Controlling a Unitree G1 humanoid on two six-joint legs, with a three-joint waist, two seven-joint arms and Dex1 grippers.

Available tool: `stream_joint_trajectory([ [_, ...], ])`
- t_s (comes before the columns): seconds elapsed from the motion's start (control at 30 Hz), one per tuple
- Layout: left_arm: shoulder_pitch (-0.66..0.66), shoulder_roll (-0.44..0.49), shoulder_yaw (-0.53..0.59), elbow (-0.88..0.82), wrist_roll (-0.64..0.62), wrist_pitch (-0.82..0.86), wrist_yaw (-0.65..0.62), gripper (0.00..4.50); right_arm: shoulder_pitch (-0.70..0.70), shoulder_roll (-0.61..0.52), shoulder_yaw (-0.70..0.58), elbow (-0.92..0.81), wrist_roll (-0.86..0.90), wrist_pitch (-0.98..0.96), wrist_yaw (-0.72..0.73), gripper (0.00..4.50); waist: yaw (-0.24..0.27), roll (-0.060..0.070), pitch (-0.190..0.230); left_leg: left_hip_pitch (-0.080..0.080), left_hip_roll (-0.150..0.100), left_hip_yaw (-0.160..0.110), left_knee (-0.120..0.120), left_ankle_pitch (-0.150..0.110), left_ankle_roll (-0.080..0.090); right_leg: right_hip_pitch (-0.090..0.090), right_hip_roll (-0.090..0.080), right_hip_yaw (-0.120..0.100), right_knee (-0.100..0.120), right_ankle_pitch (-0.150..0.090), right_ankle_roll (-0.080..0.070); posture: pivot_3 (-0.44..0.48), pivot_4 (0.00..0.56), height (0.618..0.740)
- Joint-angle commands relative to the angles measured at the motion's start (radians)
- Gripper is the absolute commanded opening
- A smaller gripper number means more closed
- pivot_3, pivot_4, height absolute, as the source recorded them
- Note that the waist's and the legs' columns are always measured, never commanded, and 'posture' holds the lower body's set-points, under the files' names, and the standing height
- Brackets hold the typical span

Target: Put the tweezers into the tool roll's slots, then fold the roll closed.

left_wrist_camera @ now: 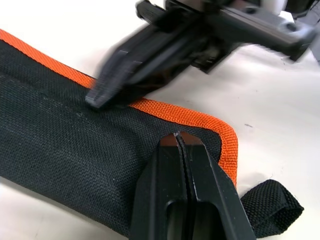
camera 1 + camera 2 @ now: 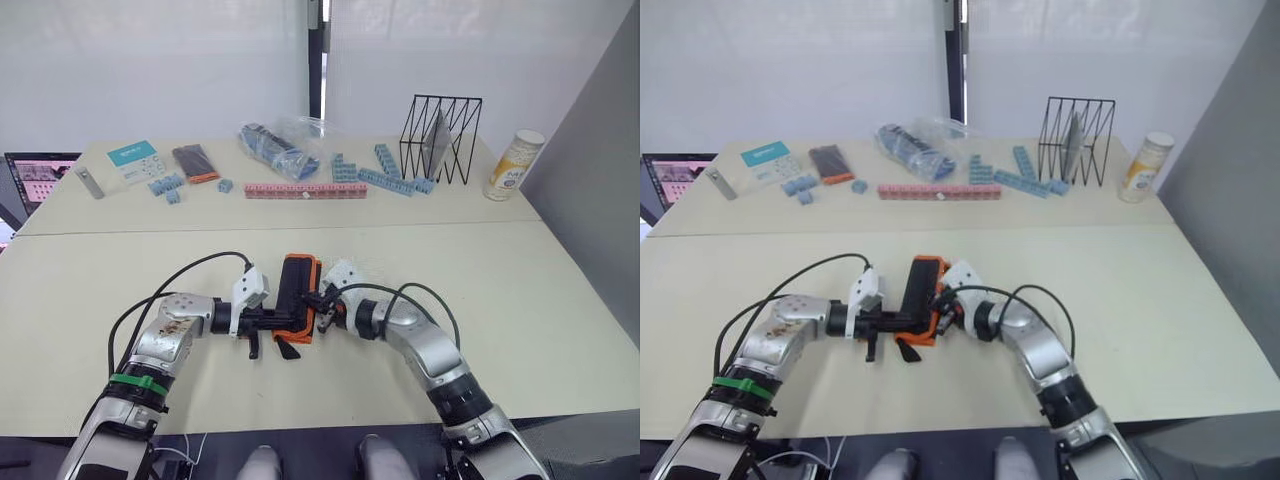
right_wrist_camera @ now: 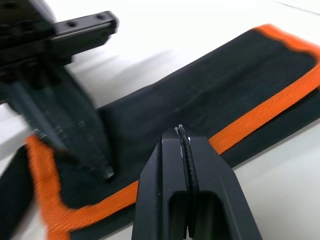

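Tool roll (image 2: 297,297), folded into a narrow black bundle with orange edging, lies on the near half of the tabletop (image 2: 560,300), about midway between its left and right edges, long axis running from the near edge toward the far one. A black tie strap (image 2: 287,349) trails from its near end. Both forearms reach inward from the near corners, elbows bent, wrists turned so that the grippers point at each other across the roll. Left gripper (image 2: 270,318) meets the roll's left side near its near end; in the left wrist view its two black fingers (image 1: 165,200) are pressed together, tips over the black fabric just inside the orange-bound corner. Right gripper (image 2: 322,305) comes in from the right side; in the right wrist view its fingers (image 3: 160,200) are likewise together, tips over the black fabric just beyond the orange stripe (image 3: 260,117). Neither pair shows any fabric pinched between its fingers. Along the far edge stand a wire rack (image 2: 440,138), a bottle (image 2: 513,165), a clear bag (image 2: 290,145) and rows of small blue blocks (image 2: 395,175).
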Motion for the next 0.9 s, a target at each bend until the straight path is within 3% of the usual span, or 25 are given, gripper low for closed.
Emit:
stream_joint_trajectory([
  [0.03, 0.038, 0.018, -0.032, 0.032, 0.055, 0.012, -0.003, 0.02, -0.028, -0.017, 0.033, 0.025, -0.024, -0.044, 0.047, 0.00, 0.000, 0.000, 0.000, 0.000, 0.000, 0.000, 0.000, 0.000, 0.000, 0.000, 0.000, 0.000, 0.000, 0.000, 0.000, 0.000, 0.150, 0.728],
  [0.2, 0.038, 0.026, -0.027, 0.019, 0.051, 0.016, -0.005, 0.02, -0.074, -0.013, 0.081, 0.250, -0.113, -0.069, 0.016, 0.00, -0.003, 0.000, 0.000, 0.003, 0.000, 0.001, -0.002, 0.000, 0.000, 0.001, 0.000, 0.001, 0.000, 0.000, 0.000, 0.000, 0.150, 0.728],
  [0.5, 0.041, 0.041, -0.016, -0.012, 0.039, 0.034, -0.022, 0.02, -0.251, 0.056, -0.017, 0.705, -0.113, -0.232, -0.026, 0.00, -0.026, 0.000, -0.001, 0.018, 0.001, 0.003, -0.004, 0.000, 0.001, 0.010, 0.001, 0.003, 0.000, -0.005, -0.009, 0.000, 0.150, 0.728],
  [0.7, 0.058, 0.052, -0.007, -0.024, 0.041, 0.038, -0.027, 0.02, -0.405, 0.091, -0.036, 0.934, -0.133, -0.326, -0.060, 0.00, -0.027, 0.002, 0.000, 0.016, -0.001, 0.003, -0.004, -0.001, -0.001, 0.008, 0.000, 0.006, -0.005, -0.006, -0.010, 0.000, 0.150, 0.728],
  [0.8, 0.061, 0.052, -0.005, -0.026, 0.040, 0.041, -0.026, 0.02, -0.461, 0.108, -0.055, 1.008, -0.136, -0.349, -0.088, 0.00, -0.025, 0.002, 0.000, 0.003, -0.001, 0.001, -0.005, 0.000, -0.001, 0.000, 0.001, 0.005, -0.011, -0.006, -0.010, 0.000, 0.150, 0.728],
  [0.9, 0.063, 0.052, -0.003, -0.026, 0.040, 0.042, -0.023, 0.02, -0.512, 0.115, -0.087, 1.060, -0.136, -0.372, -0.100, 0.00, -0.022, 0.003, 0.000, 0.000, -0.003, 0.002, -0.005, 0.000, 0.000, -0.003, 0.000, 0.007, -0.013, -0.005, -0.009, 0.000, 0.150, 0.728],
])
